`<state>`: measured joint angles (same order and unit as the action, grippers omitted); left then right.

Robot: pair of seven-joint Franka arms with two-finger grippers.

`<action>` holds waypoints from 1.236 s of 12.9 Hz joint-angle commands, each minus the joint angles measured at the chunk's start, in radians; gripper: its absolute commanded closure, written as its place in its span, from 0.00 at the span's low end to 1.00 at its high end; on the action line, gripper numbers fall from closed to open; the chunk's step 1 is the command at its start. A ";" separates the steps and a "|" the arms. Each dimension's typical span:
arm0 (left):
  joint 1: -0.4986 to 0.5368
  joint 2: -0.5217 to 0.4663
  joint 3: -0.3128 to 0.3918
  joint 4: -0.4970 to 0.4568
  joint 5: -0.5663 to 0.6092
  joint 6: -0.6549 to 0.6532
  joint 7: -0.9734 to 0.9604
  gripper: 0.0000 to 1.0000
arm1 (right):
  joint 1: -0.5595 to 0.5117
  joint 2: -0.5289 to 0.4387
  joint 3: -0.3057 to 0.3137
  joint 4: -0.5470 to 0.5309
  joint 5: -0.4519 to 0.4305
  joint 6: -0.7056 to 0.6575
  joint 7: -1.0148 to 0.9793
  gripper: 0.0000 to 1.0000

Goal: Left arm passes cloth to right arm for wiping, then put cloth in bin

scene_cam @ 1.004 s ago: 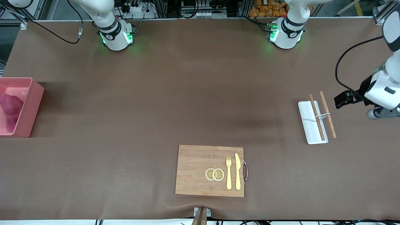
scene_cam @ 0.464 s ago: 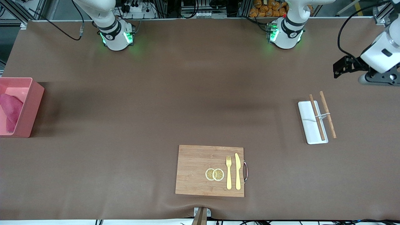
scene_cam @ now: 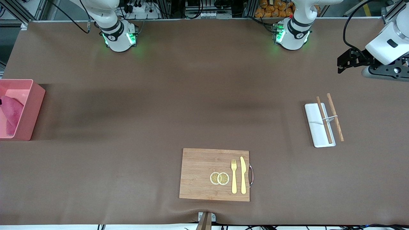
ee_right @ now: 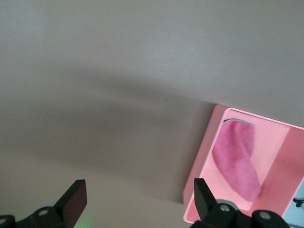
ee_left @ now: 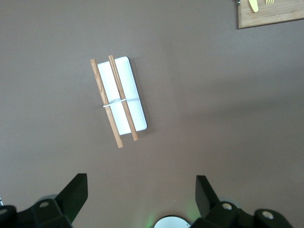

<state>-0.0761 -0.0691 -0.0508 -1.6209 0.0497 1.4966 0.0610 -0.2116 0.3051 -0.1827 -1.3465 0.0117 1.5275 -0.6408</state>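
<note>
The magenta cloth [scene_cam: 11, 111] lies crumpled inside the pink bin [scene_cam: 32, 110] at the right arm's end of the table. In the right wrist view the cloth [ee_right: 237, 159] and the bin [ee_right: 202, 171] show too. My right gripper [ee_right: 138, 194] is open and empty, high over the bare mat beside the bin; it is out of the front view. My left gripper [scene_cam: 342, 64] is open and empty in the air over the bare mat at the left arm's end. In the left wrist view this gripper [ee_left: 141, 190] has its jaws wide apart.
A white tray [scene_cam: 314, 127] with two banded wooden sticks [scene_cam: 324, 119] lies at the left arm's end. A wooden cutting board [scene_cam: 198, 174] near the front edge carries a yellow fork [scene_cam: 234, 175], a knife [scene_cam: 243, 175] and lemon slices [scene_cam: 219, 178].
My left gripper has moved away from the white tray toward the bases' edge of the table. The cloth has settled lower in the bin.
</note>
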 commanded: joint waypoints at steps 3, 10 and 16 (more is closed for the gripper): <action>0.007 -0.012 -0.018 0.036 -0.034 0.031 -0.032 0.00 | 0.184 -0.107 -0.004 -0.028 -0.009 -0.122 0.327 0.00; 0.010 0.005 -0.009 0.078 -0.021 0.028 -0.033 0.00 | 0.250 -0.348 0.166 -0.152 0.007 -0.159 0.880 0.00; 0.010 0.003 -0.014 0.076 -0.022 0.027 -0.033 0.00 | 0.127 -0.373 0.173 -0.152 -0.007 -0.133 0.742 0.00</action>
<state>-0.0698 -0.0708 -0.0588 -1.5603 0.0318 1.5278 0.0383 -0.0629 -0.0544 -0.0283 -1.4700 0.0108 1.3759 0.1183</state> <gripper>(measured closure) 0.000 0.000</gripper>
